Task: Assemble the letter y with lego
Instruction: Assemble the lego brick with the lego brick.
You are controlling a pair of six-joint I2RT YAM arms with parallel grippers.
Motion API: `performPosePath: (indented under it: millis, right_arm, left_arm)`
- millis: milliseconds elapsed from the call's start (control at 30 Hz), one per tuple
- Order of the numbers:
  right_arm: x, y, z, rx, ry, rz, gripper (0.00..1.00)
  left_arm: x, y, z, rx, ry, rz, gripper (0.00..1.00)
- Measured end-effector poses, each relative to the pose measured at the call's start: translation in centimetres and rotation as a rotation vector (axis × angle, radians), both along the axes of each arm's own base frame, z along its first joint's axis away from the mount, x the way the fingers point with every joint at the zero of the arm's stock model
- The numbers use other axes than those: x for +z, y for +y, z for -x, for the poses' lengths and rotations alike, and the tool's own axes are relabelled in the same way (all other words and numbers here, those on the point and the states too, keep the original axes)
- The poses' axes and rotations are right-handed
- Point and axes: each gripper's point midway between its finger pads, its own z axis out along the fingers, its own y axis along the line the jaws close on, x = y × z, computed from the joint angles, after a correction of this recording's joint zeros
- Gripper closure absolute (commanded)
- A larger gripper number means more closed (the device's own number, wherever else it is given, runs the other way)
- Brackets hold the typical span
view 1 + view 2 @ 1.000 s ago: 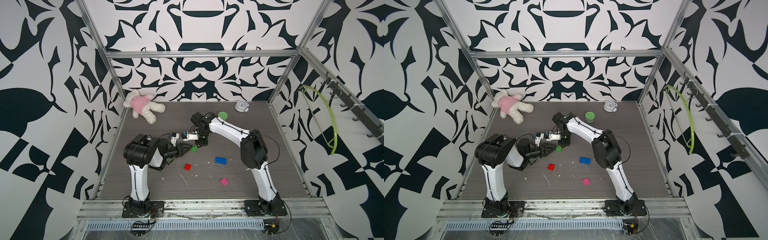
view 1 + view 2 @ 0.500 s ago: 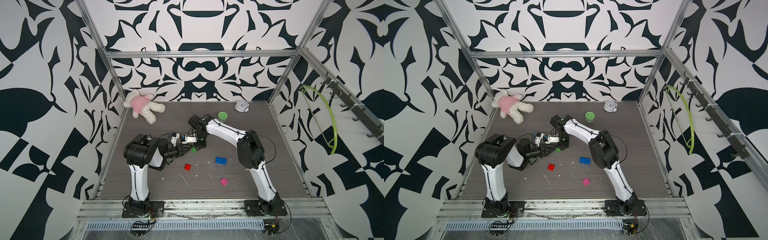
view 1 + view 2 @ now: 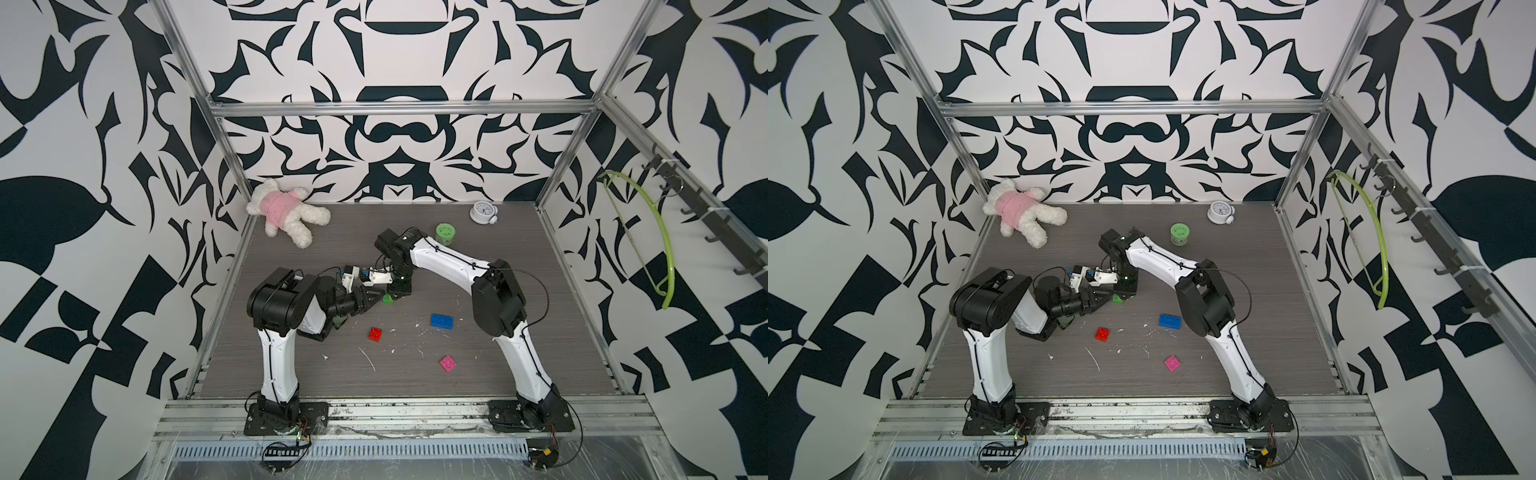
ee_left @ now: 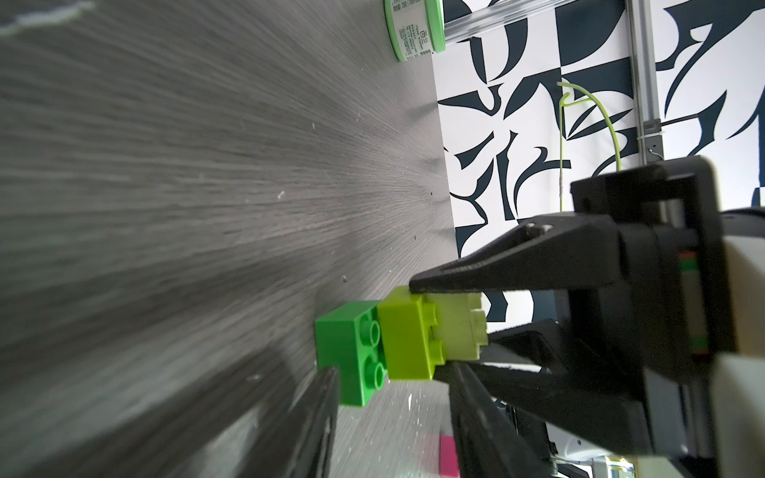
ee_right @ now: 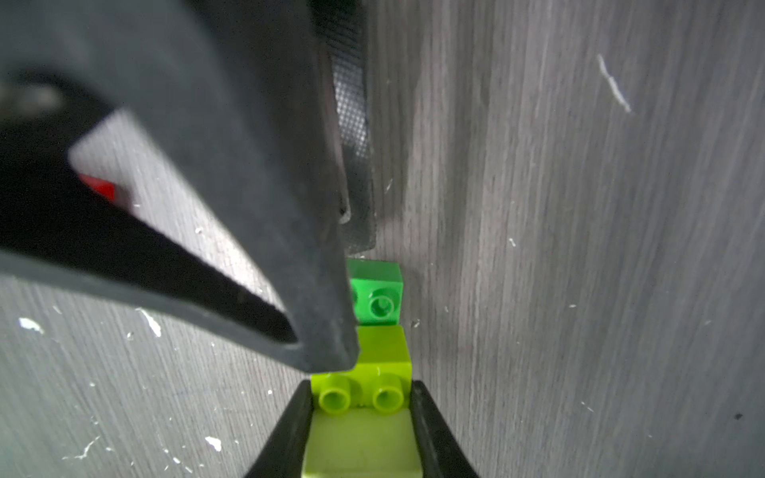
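My right gripper (image 5: 361, 387) is shut on two joined lime bricks (image 4: 405, 339), held sideways low over the table. Their front end meets the studded face of a green brick (image 4: 347, 351) lying on its side; I cannot tell whether they are locked together. The left gripper (image 4: 395, 389) is open, its fingers either side of this stack, one fingertip at the lime brick next to the green one. In both top views the two grippers meet at the green brick (image 3: 388, 298) (image 3: 1118, 298). The red (image 3: 376, 334), blue (image 3: 442, 321) and pink (image 3: 447, 363) bricks lie loose nearer the front.
A round green tub (image 3: 445, 232) and a small white clock (image 3: 482, 212) stand behind the right arm. A teddy in pink (image 3: 286, 214) lies at the back left corner. A lime hanger (image 3: 660, 249) hangs on the right wall. White scraps dot the table.
The right gripper has carried the lime bricks left and down, up against the green brick by the left gripper. The left arm has hardly moved.
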Motion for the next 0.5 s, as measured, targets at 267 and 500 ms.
performPosePath:
  millis: [267,500]
  right_arm:
    - [-0.09,-0.17,0.22,-0.025,0.005,0.016,0.74]
    - [-0.24,-0.51,0.42,-0.074,0.016,0.037,0.77]
  left_arm:
    - [-0.04,0.00,0.01,0.001,0.004,0.000,0.52]
    - [-0.06,0.01,-0.01,0.002,0.008,0.000,0.52]
